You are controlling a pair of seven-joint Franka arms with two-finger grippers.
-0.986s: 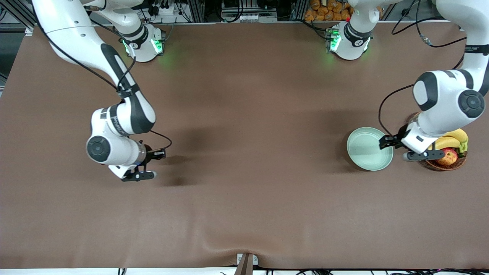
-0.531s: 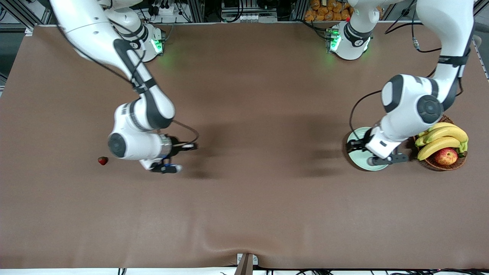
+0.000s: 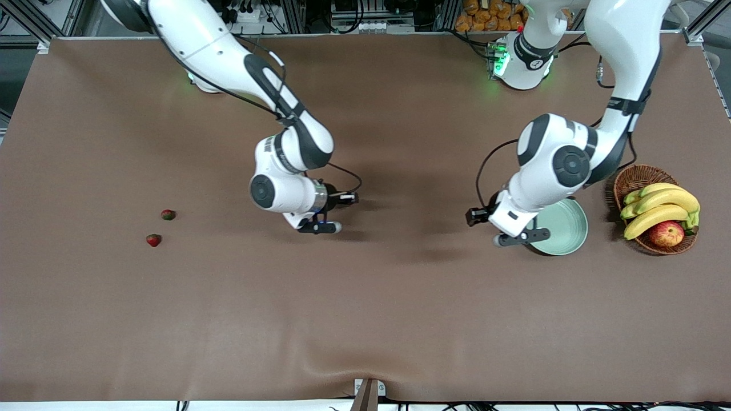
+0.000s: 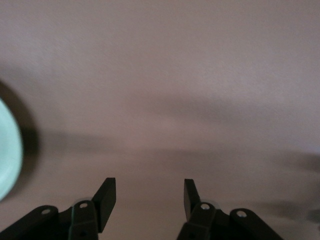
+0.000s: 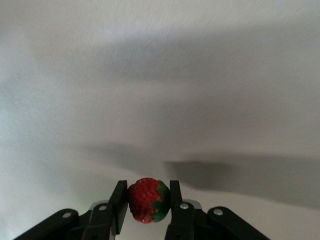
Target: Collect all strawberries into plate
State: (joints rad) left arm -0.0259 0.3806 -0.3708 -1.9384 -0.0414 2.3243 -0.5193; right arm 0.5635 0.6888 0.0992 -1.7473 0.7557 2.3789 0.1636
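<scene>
My right gripper (image 3: 321, 227) hangs over the middle of the table. In the right wrist view it (image 5: 147, 184) is shut on a red strawberry (image 5: 142, 200) with a green leafy top. Two more strawberries (image 3: 168, 214) (image 3: 153, 240) lie close together on the brown cloth toward the right arm's end. The pale mint-green plate (image 3: 568, 228) sits beside the basket, partly covered by my left arm. My left gripper (image 3: 517, 237) is over bare cloth just past the plate, open and with nothing in it (image 4: 150, 192). A sliver of the plate (image 4: 7, 155) shows in the left wrist view.
A brown wicker basket (image 3: 633, 176) stands at the left arm's end of the table, next to the plate. It holds bananas (image 3: 662, 205) and a red-yellow apple (image 3: 667, 233). Brown cloth covers the whole table, with a fold at the front edge (image 3: 365, 371).
My right arm has carried its strawberry from the two berries toward the table's middle, uncovering both. My left arm has swung from over the basket, across the plate, toward the middle.
</scene>
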